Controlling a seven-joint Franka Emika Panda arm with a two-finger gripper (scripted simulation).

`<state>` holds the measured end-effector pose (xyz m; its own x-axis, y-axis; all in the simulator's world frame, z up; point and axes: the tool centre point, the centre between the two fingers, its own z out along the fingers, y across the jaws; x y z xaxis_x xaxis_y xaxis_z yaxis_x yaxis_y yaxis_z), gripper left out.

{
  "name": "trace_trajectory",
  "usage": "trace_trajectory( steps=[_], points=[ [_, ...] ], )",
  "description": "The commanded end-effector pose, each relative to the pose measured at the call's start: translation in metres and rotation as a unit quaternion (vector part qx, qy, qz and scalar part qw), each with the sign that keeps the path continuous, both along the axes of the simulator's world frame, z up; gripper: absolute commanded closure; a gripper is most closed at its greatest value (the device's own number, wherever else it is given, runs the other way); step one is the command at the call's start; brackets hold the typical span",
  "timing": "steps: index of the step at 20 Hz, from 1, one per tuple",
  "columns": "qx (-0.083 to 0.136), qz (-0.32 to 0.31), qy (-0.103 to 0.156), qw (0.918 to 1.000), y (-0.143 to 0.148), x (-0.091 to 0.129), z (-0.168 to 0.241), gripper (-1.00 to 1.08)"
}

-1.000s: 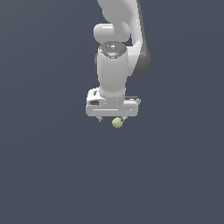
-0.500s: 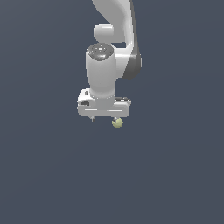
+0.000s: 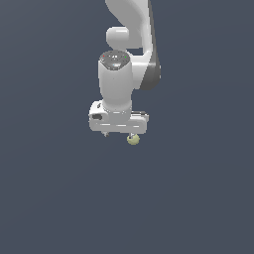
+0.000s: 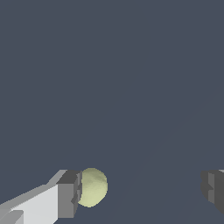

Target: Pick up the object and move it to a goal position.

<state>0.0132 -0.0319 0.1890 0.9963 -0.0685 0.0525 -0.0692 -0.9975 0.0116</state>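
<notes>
Step in hand, as judged: the approach and alignment before the grasp; the object is not yet secured.

Fingers: apart. In the wrist view one finger pad sits touching or just beside the ball, while the other pad stands well apart from it, with a wide gap between. The ball is therefore off-centre in the opening, hard against one side.

Exterior view: the gripper points straight down from the white arm. The ball shows just below the hand body, toward the exterior view's right end of it. Whether it rests on the tabletop cannot be told; the dark grey ground is featureless and shows no shadow.

Object: small, pale yellow-green, smooth, plain, round; much narrower than the hand.

Next move, as judged: closing would call for the far finger to travel most of the gap; a round ball touched on one side may roll away. Centring first seems safer. No goal marker is visible.
</notes>
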Motion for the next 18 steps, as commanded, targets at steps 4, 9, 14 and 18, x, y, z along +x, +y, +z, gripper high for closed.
trace_trajectory(
  steps=[4, 9, 14, 18],
  points=[
    [0.003, -0.035, 0.001, 0.9994, 0.005, -0.003, -0.006, -0.92],
    [0.007, -0.082, 0.003, 0.9966, 0.011, -0.008, -0.014, -0.92],
    [0.012, -0.143, 0.005, 0.9897, 0.018, -0.014, -0.023, -0.92],
    [0.015, -0.193, 0.006, 0.9812, 0.024, -0.020, -0.031, -0.92]
  ],
)
